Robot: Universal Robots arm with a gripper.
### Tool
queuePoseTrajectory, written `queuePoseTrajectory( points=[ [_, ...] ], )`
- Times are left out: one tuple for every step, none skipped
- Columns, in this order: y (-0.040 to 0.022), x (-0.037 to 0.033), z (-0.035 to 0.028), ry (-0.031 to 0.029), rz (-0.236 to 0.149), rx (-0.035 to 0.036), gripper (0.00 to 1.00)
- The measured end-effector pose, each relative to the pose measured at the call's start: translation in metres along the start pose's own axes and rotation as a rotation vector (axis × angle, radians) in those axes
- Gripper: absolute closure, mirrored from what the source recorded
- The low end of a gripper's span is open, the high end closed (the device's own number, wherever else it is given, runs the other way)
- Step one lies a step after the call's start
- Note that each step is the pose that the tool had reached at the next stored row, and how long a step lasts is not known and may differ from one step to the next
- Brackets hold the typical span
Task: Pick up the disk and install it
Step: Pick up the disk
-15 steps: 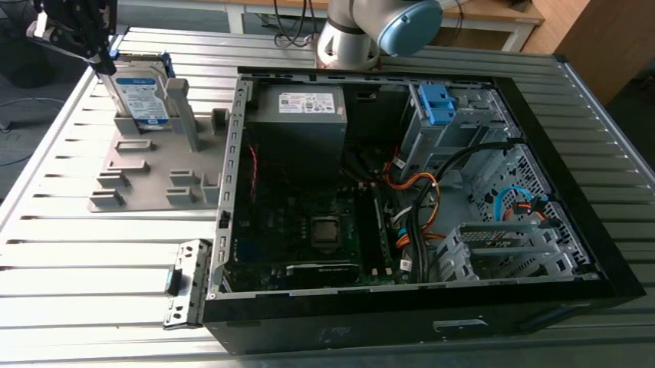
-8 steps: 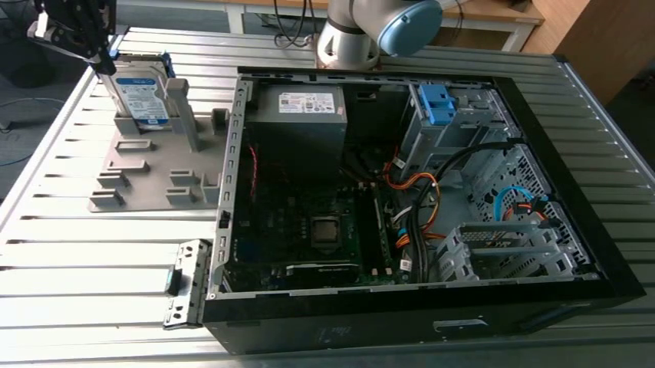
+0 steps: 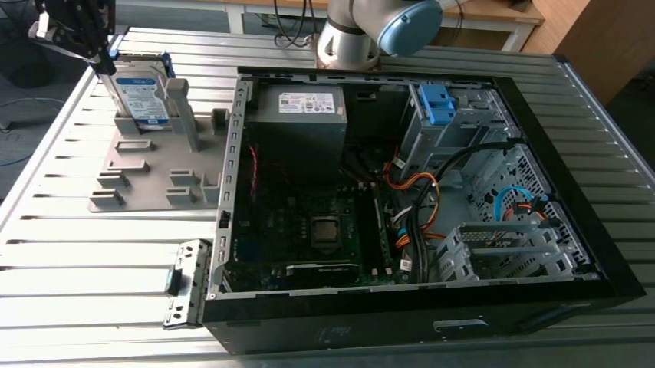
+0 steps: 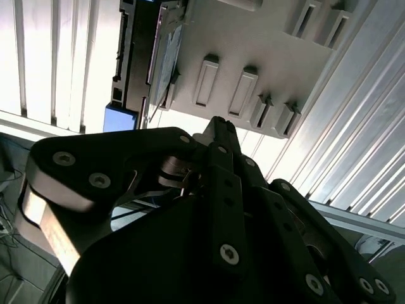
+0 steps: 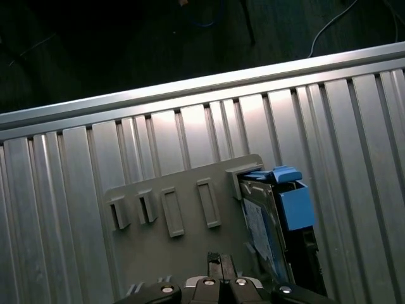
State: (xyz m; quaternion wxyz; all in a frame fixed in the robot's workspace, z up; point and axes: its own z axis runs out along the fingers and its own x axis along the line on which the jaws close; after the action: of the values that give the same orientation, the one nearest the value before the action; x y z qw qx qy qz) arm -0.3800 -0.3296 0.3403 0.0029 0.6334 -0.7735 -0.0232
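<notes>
The disk stands upright in a slot of the grey holder plate at the exterior view's far left, its white-and-blue label facing out and its blue carrier frame along the edges. My gripper hangs just above and beside the disk's upper corner, its fingers together with nothing between them. In the first wrist view the fingertips hover over the holder plate, with the disk and its blue carrier off to one side. In the second wrist view the gripper points at the plate, with the disk edge-on.
An open black computer case lies on the ribbed metal table in the middle of the exterior view. Inside are a grey box with a white sticker, a blue bracket, cables and a metal drive cage. The arm's base stands behind the case.
</notes>
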Motion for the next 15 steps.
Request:
queuePoseTrajectory(
  points=[
    [0.0, 0.0, 0.0, 0.0001, -0.003, 0.0, 0.89],
    [0.0, 0.0, 0.0, 0.0002, -0.006, -0.0001, 0.89],
    [0.0, 0.0, 0.0, 0.0003, -0.009, -0.0002, 0.89],
    [0.0, 0.0, 0.0, 0.0004, -0.012, -0.0002, 0.89],
    [0.0, 0.0, 0.0, 0.0005, -0.014, -0.0003, 0.89],
    [0.0, 0.0, 0.0, 0.0006, -0.017, -0.0003, 0.89],
    [0.0, 0.0, 0.0, 0.0007, -0.02, -0.0005, 0.89],
    [0.0, 0.0, 0.0, 0.0008, -0.022, -0.0005, 0.89],
    [0.0, 0.0, 0.0, 0.0009, -0.025, -0.0005, 0.89],
    [0.0, 0.0, 0.0, 0.001, -0.027, -0.0006, 0.89],
    [0.0, 0.0, 0.0, 0.0012, -0.03, -0.0007, 0.89],
    [0.0, 0.0, 0.0001, 0.0012, -0.032, -0.0007, 0.89],
    [0.0, 0.0, 0.0, 0.0013, -0.035, -0.0008, 0.89],
    [0.0, 0.0, 0.0, 0.0014, -0.037, -0.0009, 0.89],
    [0.0, 0.0, 0.0, 0.0015, -0.04, -0.0009, 0.89]
  ],
)
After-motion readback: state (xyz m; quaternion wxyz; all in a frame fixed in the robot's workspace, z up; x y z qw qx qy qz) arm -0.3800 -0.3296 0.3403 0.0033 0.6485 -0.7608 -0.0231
